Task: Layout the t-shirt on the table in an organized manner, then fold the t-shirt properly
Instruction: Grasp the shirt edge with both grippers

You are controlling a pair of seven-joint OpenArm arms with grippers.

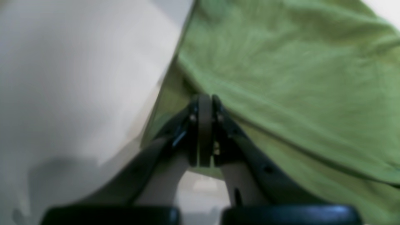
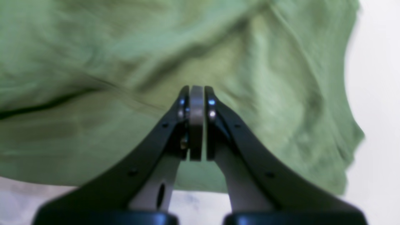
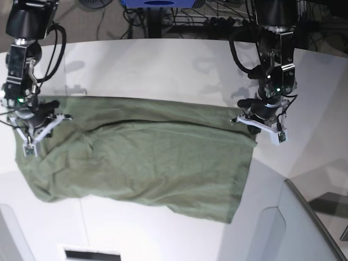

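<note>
The olive-green t-shirt [image 3: 147, 157] lies spread wide across the white table [image 3: 163, 65], wrinkled, with its lower edge sagging toward the front. My left gripper [image 3: 255, 120] is shut on the shirt's upper right edge. In the left wrist view the closed gripper [image 1: 204, 100] pinches the fabric [image 1: 281, 62] beside bare table [image 1: 78, 78]. My right gripper [image 3: 37, 117] is shut on the shirt's upper left edge. In the right wrist view the closed gripper [image 2: 197, 90] bites into the cloth [image 2: 93, 47], with the table [image 2: 375, 93] at the right. Collar and label are hidden.
A grey angled panel [image 3: 293, 228] stands at the front right, close to the shirt's lower right corner. A dark slot [image 3: 91, 254] sits at the front edge. Cables and equipment [image 3: 179, 11] lie beyond the table's curved far edge.
</note>
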